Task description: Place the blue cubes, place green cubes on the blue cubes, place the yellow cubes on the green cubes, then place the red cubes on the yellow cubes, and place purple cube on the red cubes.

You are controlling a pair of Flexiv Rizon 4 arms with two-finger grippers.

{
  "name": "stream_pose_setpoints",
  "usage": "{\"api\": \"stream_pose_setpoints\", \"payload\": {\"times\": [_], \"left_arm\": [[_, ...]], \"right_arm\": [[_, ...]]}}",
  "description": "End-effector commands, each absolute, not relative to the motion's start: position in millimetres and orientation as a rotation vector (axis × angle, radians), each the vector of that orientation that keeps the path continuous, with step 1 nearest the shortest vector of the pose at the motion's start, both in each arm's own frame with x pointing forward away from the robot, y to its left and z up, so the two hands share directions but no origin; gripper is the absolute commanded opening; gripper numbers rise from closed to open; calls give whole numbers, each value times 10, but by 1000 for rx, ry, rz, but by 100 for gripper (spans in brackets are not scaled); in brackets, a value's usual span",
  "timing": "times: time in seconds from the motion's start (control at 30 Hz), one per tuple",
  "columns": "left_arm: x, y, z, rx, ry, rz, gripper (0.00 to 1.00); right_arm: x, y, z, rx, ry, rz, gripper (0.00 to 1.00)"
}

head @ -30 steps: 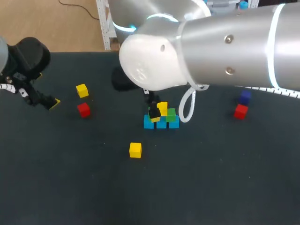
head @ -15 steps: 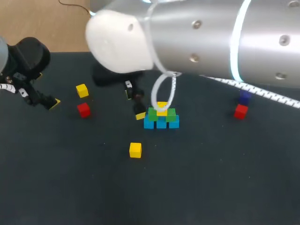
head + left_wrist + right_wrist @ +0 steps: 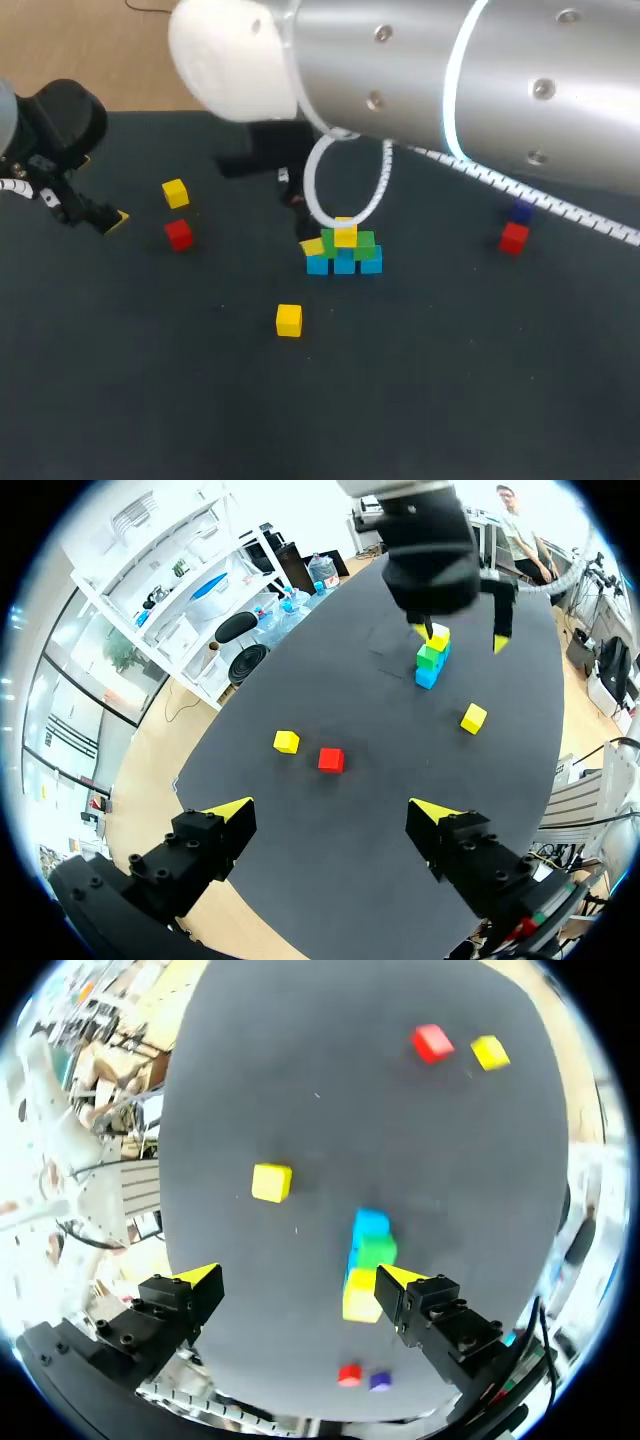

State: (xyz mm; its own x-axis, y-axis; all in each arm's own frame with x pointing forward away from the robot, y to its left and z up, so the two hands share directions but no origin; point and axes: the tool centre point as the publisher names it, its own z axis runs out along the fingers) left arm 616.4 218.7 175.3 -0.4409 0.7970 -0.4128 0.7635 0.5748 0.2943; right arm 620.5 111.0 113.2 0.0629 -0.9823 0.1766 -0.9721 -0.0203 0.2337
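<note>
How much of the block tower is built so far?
Done: the blue cubes are down, the green cubes sit on them, and one yellow cube tops the green. In hand: nothing; the right gripper and left gripper are both open and empty. To go: the loose yellow cubes, the red cubes and the purple cube.

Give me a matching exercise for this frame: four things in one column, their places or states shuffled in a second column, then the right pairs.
Column one:
1. purple cube
2. left gripper
3. blue cubes
4. top yellow cube

Column two:
A. bottom row, directly on the table
B. resting on the green cubes
C. beside a red cube at the table's right side
D. open, holding nothing, at the table's left side

Pairs: 1-C, 2-D, 3-A, 4-B.
</note>
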Motion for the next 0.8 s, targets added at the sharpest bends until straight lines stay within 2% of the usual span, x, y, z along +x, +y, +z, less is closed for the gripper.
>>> {"api": "stream_pose_setpoints", "payload": {"times": [0.03, 0.63, 0.8], "left_arm": [[6170, 2196, 1750, 1248, 2294, 83, 100], [6170, 2196, 1750, 1248, 2294, 83, 100], [6170, 2196, 1750, 1248, 2294, 83, 100]], "right_arm": [[6019, 770, 1238, 2069, -2113, 6, 100], [5962, -76, 1185, 1865, -2458, 241, 100], [5945, -159, 1193, 1835, -2474, 249, 100]]}}
